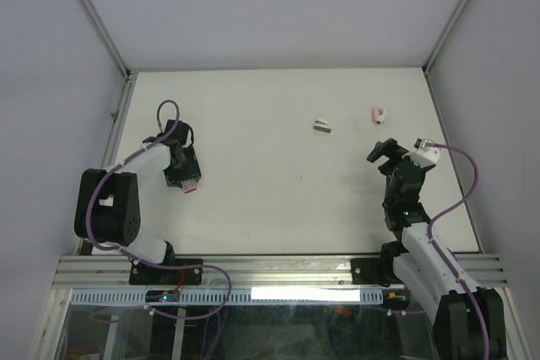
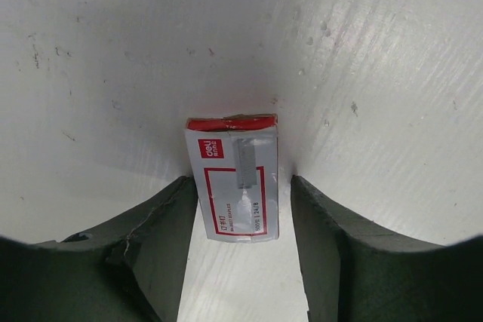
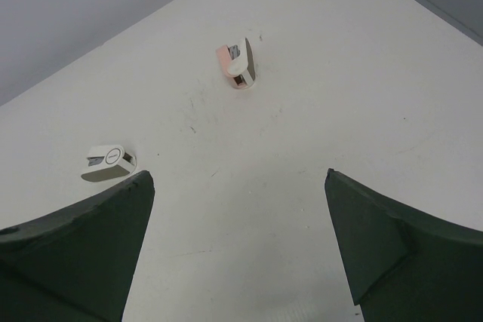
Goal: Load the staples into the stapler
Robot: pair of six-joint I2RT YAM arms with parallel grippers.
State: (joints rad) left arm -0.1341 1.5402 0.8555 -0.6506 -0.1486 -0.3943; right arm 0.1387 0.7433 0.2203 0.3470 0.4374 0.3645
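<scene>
**Left jaws astride the staple box, right jaws wide and empty**

Top view: shows two arms bolted at the near edge of a white surface (image 1: pixel 270 208). Left gripper (image 1: pixel 187 176): points down at the left side of the surface, directly over the staple box (image 1: pixel 191 184). Left wrist view: shows the red-and-white box lying flat, red end away from the camera, with a grey strip (image 2: pixel 245 162) on its top face; cannot tell whether real or printed. Jaws: stand apart, one on each side of the box's near half. One finger (image 2: pixel 162 239) appears to touch the box's edge; the other (image 2: pixel 332 246) stands just clear, with a sliver of surface between. Not clamped. Right gripper (image 1: pixel 384 154): hangs at the right side, jaws spread wide, holding nothing. White stapler (image 1: pixel 322 126) and pink stapler (image 1: pixel 379 113): lie on the far half of the surface, near each other, well apart from the box. Right wrist view: shows both beyond the open fingers, pink farther off, white to the left.
</scene>
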